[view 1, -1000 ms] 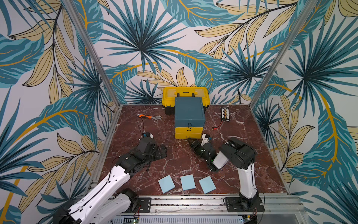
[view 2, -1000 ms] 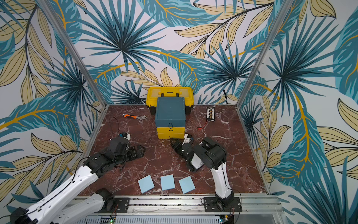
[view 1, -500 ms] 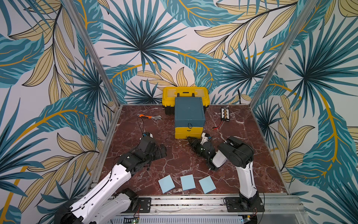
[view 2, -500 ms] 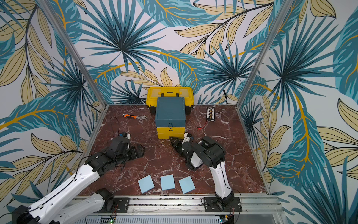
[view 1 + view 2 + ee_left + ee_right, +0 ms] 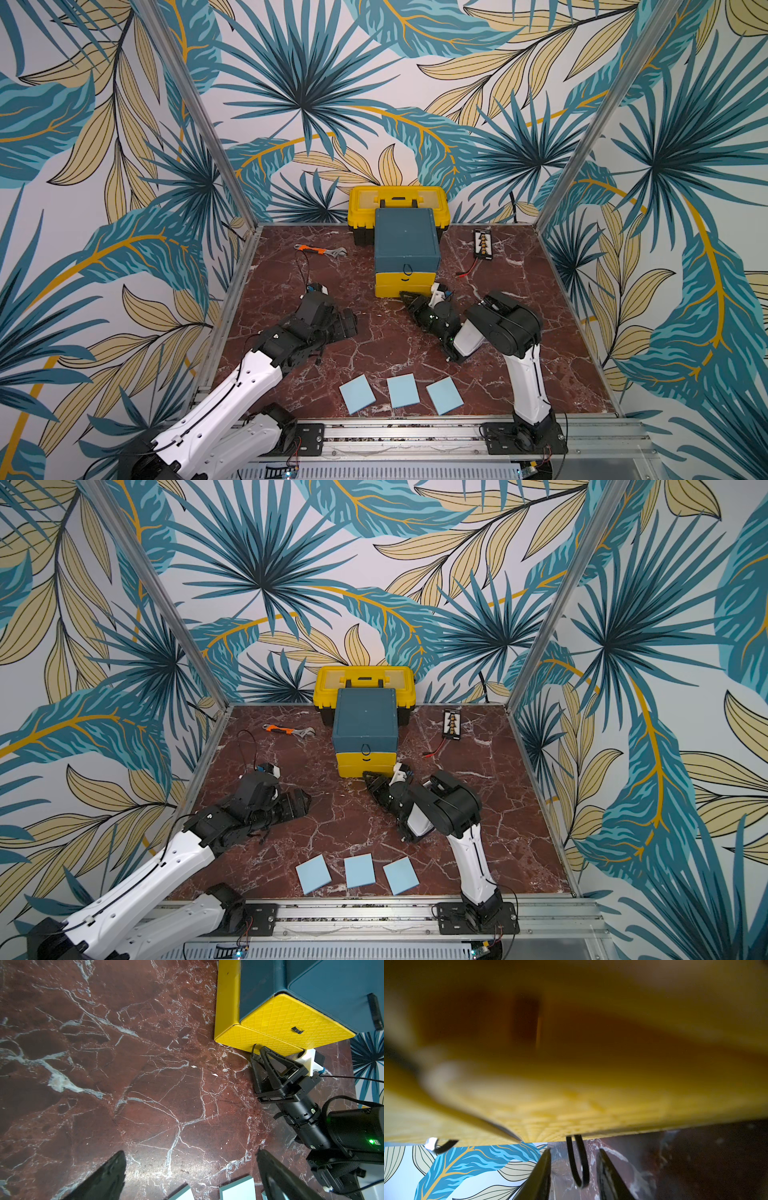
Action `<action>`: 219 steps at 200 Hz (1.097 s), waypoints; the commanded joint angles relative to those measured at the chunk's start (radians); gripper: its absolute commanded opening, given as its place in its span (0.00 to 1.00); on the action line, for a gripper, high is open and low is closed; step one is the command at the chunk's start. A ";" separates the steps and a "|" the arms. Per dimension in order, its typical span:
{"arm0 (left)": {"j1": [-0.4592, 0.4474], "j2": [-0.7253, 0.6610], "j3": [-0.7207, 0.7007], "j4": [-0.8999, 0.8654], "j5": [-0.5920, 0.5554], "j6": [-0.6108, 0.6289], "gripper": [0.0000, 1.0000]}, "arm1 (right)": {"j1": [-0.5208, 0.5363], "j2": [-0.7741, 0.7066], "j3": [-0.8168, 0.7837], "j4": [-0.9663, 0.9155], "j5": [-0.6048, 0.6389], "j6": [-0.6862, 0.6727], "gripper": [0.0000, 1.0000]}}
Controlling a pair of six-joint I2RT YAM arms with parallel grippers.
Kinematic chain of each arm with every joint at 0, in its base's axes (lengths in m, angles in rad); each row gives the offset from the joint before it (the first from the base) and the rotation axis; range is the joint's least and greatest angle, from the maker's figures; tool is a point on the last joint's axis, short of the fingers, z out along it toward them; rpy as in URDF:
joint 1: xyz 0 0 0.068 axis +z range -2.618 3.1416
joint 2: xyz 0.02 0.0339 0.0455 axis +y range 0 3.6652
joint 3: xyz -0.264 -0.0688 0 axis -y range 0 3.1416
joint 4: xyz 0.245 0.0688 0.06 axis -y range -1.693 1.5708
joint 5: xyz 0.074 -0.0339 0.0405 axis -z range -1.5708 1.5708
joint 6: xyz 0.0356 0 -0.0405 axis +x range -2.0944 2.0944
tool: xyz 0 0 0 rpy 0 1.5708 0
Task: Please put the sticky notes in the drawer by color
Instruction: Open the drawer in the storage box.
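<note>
Three light blue sticky notes (image 5: 357,394) (image 5: 403,390) (image 5: 444,395) lie in a row near the table's front edge; both top views show them. The drawer (image 5: 406,241) stands at the back centre, teal above two yellow drawer fronts (image 5: 405,284), all pushed in. My right gripper (image 5: 405,295) is low at the bottom yellow front. In the right wrist view its fingers (image 5: 549,1153) stand narrowly apart on either side of the black cord loop (image 5: 578,1163), not touching it. My left gripper (image 5: 190,1153) hangs wide open and empty over bare table, left of the drawer.
A yellow toolbox (image 5: 398,199) with a black handle sits behind the drawer against the back wall. An orange-handled wrench (image 5: 320,250) lies at the back left. A black connector board (image 5: 483,244) with red and black wires lies at the back right.
My right gripper has moved forward to the bottom drawer's cord loop and its jaws have narrowed around it. The left arm has barely moved.
</note>
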 commanded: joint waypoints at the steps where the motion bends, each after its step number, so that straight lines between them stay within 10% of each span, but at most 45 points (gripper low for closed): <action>1: 0.006 -0.001 -0.003 0.011 -0.014 0.017 1.00 | 0.003 0.028 0.015 0.010 -0.016 0.013 0.35; 111: 0.009 -0.002 -0.006 0.013 -0.014 0.014 1.00 | 0.003 0.027 0.024 0.010 -0.039 0.021 0.04; 219: 0.012 0.002 0.000 0.015 -0.015 0.016 1.00 | 0.010 -0.031 -0.056 0.010 -0.067 0.026 0.04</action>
